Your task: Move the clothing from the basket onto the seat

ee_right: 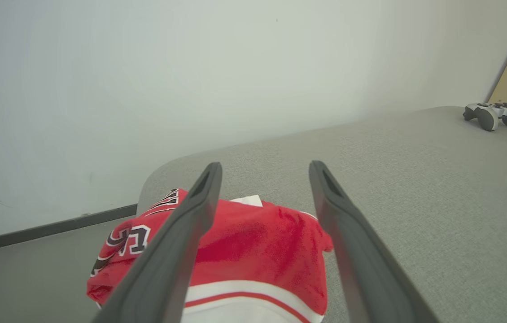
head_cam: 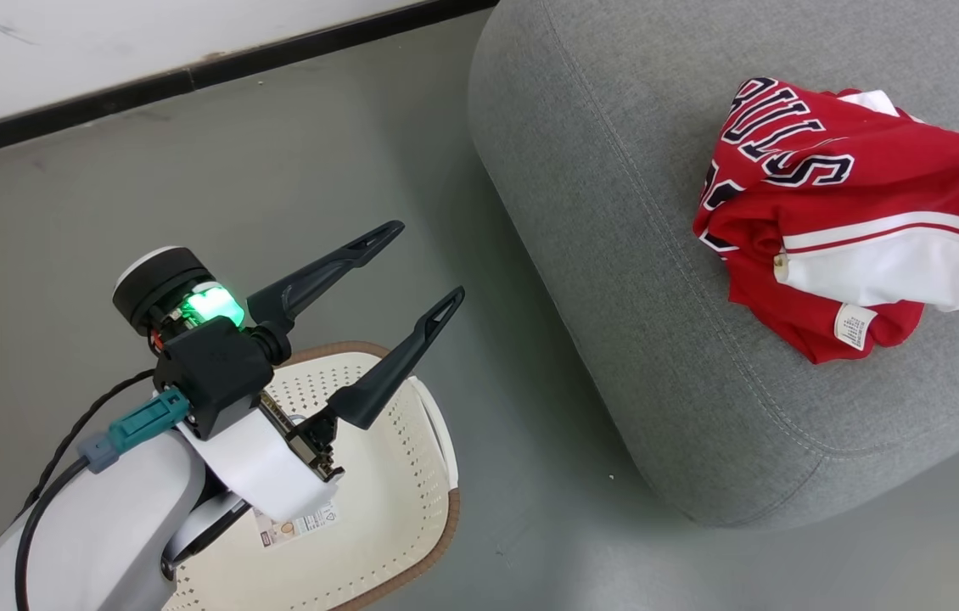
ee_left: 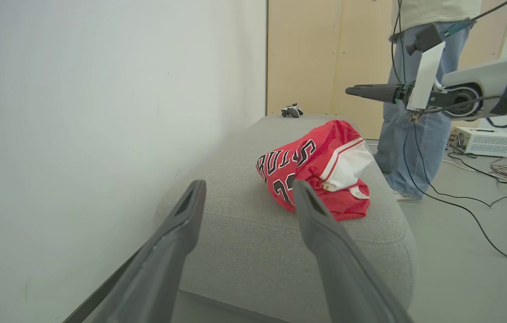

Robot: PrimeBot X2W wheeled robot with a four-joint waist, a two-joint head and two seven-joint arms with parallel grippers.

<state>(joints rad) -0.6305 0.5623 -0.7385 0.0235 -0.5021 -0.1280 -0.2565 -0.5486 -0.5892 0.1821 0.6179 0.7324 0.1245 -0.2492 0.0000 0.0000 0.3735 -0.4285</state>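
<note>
The clothing (head_cam: 836, 212), a crumpled red jersey with white trim and black-white lettering, lies on the grey seat (head_cam: 615, 212). On the floor at lower left stands the cream basket (head_cam: 399, 509); my arm hides part of it. My left gripper (head_cam: 424, 263) hangs open above the basket, holding nothing. In the left wrist view, the left gripper (ee_left: 249, 186) points at the seat (ee_left: 235, 220) and the clothing (ee_left: 316, 170). My right gripper (ee_right: 265, 168) is open well above the clothing (ee_right: 258, 242) and off to its side, no cloth between its fingers. The right gripper (ee_left: 352, 91) also hovers high over the seat.
A game controller (ee_right: 489, 115) rests at the seat's far end. A person in jeans (ee_left: 415, 134) stands beyond the seat. Cables and a white box (ee_left: 482, 140) lie on the floor there. A white wall with a dark skirting (head_cam: 191, 81) runs behind.
</note>
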